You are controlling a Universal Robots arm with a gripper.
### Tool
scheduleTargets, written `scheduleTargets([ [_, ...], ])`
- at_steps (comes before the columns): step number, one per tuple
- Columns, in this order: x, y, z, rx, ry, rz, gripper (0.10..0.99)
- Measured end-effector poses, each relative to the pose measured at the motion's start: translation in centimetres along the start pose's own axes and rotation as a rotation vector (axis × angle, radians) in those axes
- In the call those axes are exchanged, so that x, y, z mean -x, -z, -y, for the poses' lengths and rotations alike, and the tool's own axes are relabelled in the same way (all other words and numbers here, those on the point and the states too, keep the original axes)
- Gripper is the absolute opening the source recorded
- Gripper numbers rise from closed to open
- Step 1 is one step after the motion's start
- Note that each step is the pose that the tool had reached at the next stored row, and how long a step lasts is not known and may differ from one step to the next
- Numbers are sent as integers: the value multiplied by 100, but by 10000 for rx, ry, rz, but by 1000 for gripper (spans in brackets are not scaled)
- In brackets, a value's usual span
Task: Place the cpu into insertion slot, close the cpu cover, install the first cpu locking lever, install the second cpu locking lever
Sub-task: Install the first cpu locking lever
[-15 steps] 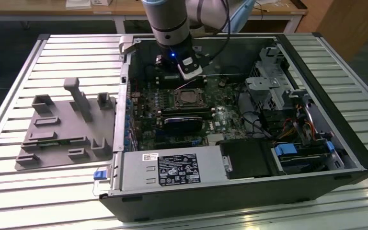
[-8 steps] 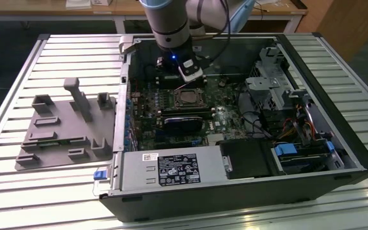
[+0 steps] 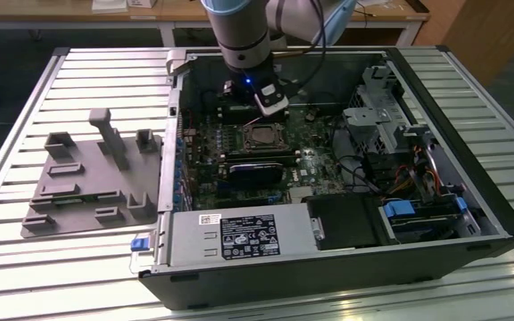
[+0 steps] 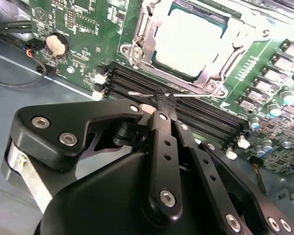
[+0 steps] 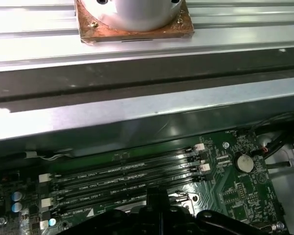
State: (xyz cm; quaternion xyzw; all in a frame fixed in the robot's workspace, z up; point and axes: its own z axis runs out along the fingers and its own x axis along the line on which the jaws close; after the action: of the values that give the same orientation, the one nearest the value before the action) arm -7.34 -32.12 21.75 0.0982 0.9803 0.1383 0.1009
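- My gripper [image 4: 162,102] has its fingers pressed together, the tips against a thin wire locking lever [image 4: 139,93].
- In the exterior view the cpu [image 3: 259,138] sits at my 6 o'clock, seated in the insertion slot [image 3: 244,139].
- The cpu cover [image 4: 139,44] lies flat around the cpu.

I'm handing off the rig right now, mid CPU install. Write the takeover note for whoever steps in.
Gripper: shut, fingertips pressing against a thin wire locking lever over the memory slots, just beside the socket.
Cpu: seated in the insertion slot, its pale top showing through the cover's window.
Cpu cover: down flat over the cpu.
Done: cpu placed, cover closed.
Left: both levers. I cannot tell which lever this one is, or whether either is latched.
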Motion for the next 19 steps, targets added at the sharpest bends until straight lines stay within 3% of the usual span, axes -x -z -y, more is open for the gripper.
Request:
scheduleTargets([
  [4, 11, -18, -3, -13, 2, 7, 102],
  [7, 8, -36, -1, -36, 25, 67, 102],
  [12, 0, -72, 3, 0, 71, 239, 102],
  [17, -6, -98, 2, -11, 159, 523, 102],
  [19, -8, -102, 2, -17, 144, 548, 102],
])
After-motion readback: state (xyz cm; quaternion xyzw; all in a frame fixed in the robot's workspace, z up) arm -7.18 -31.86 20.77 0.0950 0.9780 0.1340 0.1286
